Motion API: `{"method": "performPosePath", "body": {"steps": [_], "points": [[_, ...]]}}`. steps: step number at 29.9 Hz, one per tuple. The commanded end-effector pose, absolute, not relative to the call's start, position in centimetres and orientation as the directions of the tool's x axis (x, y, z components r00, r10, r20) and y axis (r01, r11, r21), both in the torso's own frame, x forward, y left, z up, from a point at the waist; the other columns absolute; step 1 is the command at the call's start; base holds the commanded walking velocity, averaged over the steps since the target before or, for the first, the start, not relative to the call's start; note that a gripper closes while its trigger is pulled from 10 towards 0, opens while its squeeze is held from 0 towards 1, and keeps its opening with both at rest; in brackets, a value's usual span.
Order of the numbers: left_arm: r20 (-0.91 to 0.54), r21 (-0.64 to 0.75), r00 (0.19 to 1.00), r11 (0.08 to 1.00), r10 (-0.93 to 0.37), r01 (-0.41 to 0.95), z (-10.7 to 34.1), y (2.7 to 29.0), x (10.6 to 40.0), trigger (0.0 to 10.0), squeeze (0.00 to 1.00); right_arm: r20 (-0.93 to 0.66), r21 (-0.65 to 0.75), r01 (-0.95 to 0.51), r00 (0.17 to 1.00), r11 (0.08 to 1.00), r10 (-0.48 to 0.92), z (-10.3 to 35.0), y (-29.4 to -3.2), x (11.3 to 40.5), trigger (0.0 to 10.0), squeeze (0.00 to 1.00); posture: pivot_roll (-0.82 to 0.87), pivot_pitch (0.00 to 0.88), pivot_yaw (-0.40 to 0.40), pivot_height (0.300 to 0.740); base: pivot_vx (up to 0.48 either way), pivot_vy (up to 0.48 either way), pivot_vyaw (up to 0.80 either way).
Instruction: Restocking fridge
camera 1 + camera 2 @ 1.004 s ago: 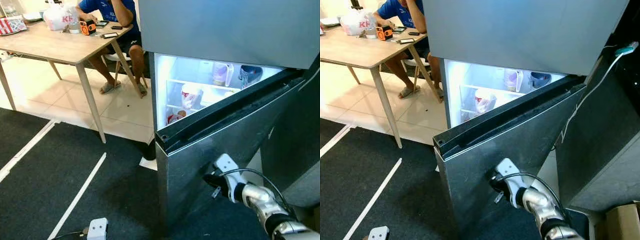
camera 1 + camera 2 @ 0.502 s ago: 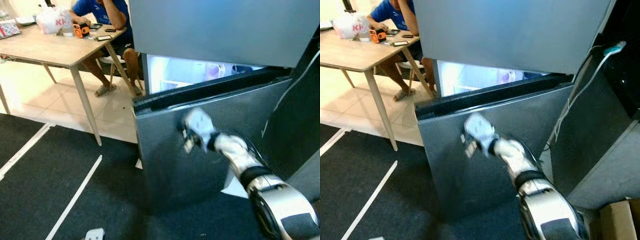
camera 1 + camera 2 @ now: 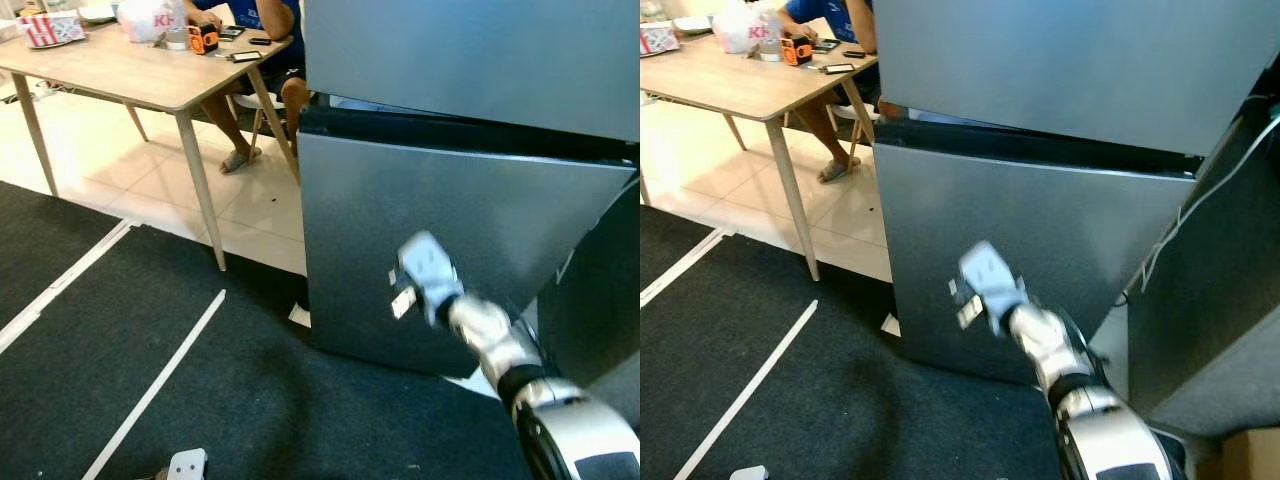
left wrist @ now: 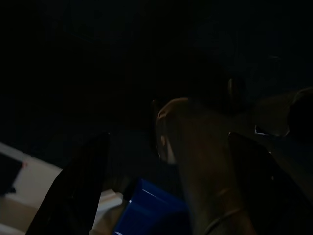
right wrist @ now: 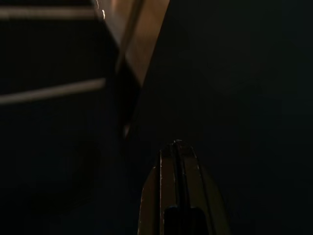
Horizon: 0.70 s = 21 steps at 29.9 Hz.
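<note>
Left eye view, from the left: a wooden table (image 3: 130,75) with a seated person (image 3: 262,20) behind it, then the fridge (image 3: 470,60), its lower door (image 3: 440,210) nearly closed. My right claw (image 5: 177,152), fingers pressed together and holding nothing, presses against that door. My left claw (image 4: 166,161) hangs released in the dark.

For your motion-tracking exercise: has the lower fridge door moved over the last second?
Yes. The lower fridge door has swung toward the fridge body, judged against the fixed upper door; the lit gap is nearly gone. The right gripper is at its face.
</note>
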<state>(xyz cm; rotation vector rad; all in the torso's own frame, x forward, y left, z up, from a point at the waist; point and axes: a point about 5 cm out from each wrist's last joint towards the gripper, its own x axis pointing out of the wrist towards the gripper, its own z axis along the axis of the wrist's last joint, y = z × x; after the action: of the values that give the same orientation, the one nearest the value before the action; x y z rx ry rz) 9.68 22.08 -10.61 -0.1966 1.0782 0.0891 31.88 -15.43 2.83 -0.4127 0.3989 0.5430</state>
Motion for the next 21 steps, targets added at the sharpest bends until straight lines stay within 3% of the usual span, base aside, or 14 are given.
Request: {"method": "performPosePath", "body": {"steps": [1,2,6,11,17,21], "points": [[-0.887,-0.105,0.461,0.981,-0.018,-0.163,-10.7,22.2,9.5,10.0,0.00,-0.527,-0.254,-0.550,0.768,0.796,0.363,1.4,-16.2,30.8,10.0,0.00,-0.04,0.000,0.002,0.740,0.000,0.000,0.00],[-0.887,-0.105,0.461,0.981,-0.018,-0.163,-10.7,22.2,9.5,10.0,0.00,-0.527,-0.254,-0.550,0.768,0.796,0.363,1.4,-16.2,30.8,10.0,0.00,-0.04,0.000,0.002,0.740,0.000,0.000,0.00],[-0.881,-0.100,0.472,0.983,-0.017,-0.152,-10.5,21.9,10.2,10.0,0.00,-0.778,-0.141,-0.484,0.594,0.863,0.206,-5.6,-19.1,22.6,10.0,0.00,-0.04,0.000,0.004,0.740,0.000,0.000,0.00],[-0.877,-0.082,0.481,0.988,-0.008,-0.133,-10.4,21.9,10.6,10.0,0.00,-0.884,-0.058,-0.423,0.443,0.904,0.150,-8.7,-20.4,16.7,10.0,0.00,-0.05,0.000,0.006,0.740,0.000,0.000,0.00],[-0.878,-0.066,0.479,0.991,-0.001,-0.120,-10.4,21.9,10.7,10.0,0.00,-0.937,-0.018,-0.391,0.328,0.920,0.121,-10.1,-21.4,12.3,10.0,0.00,-0.05,0.000,0.002,0.740,0.000,0.000,0.21],[-0.877,-0.059,0.480,0.992,0.001,-0.110,-10.4,21.9,10.7,10.0,0.00,-0.941,-0.020,-0.393,0.317,0.919,0.116,-10.2,-21.6,11.9,10.0,0.00,-0.05,0.000,0.000,0.740,0.000,0.000,0.64]]}}
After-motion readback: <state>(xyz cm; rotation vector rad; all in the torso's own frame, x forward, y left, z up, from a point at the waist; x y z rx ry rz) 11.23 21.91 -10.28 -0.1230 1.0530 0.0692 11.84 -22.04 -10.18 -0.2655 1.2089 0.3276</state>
